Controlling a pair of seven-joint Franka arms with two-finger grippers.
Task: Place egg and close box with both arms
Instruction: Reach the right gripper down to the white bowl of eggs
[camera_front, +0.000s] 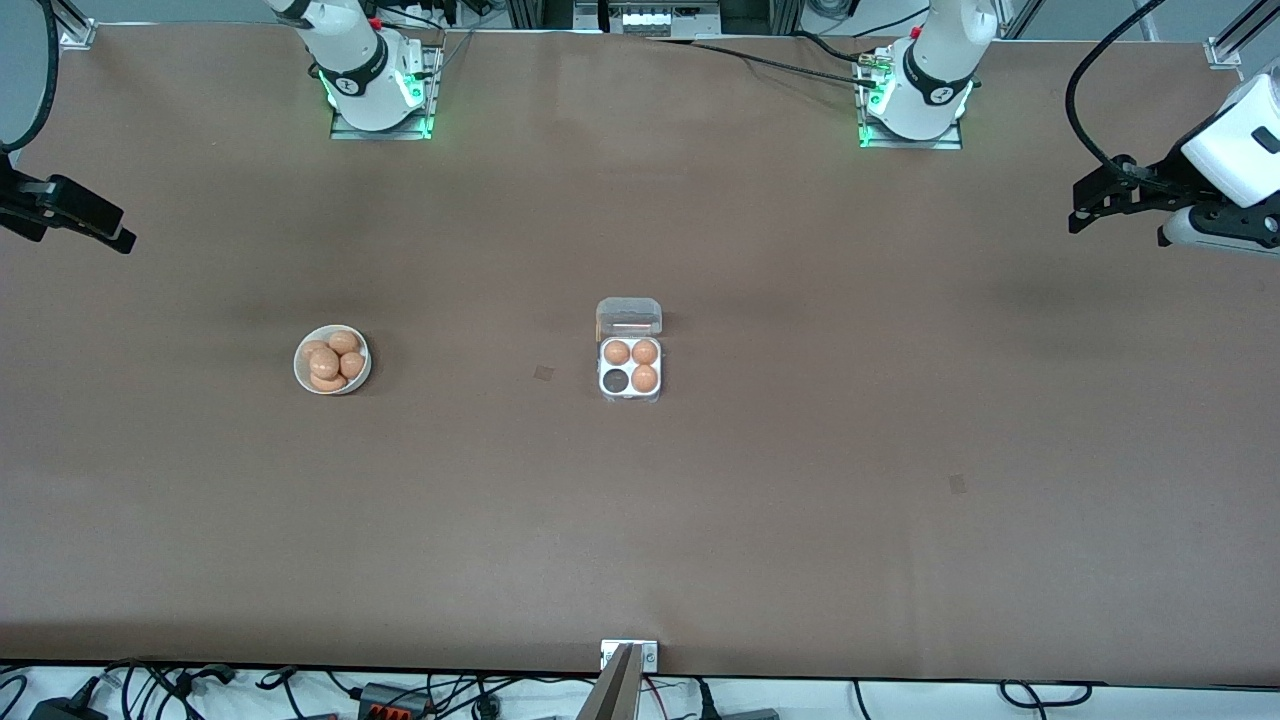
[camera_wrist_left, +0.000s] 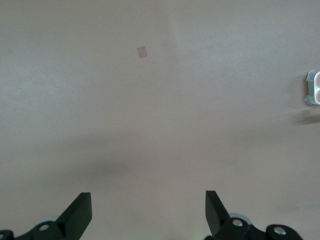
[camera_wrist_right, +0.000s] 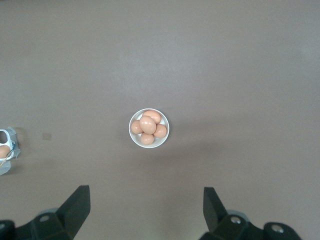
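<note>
Front view: the box (camera_front: 630, 378) sits mid-table, lid up, three cells filled, with the bowl (camera_front: 332, 360) of eggs (camera_front: 331, 362) toward the right arm's end. The left gripper (camera_wrist_left: 148, 212) and right gripper (camera_wrist_right: 146, 210) both hang spread wide over bare table, holding nothing.

front: high, faces bases; wrists: look down; all share box (camera_front: 630, 368)

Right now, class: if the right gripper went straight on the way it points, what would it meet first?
The right gripper, jaws open, points down at the table. Its line looks aimed at the bowl of eggs, though bare table might come first.
</note>
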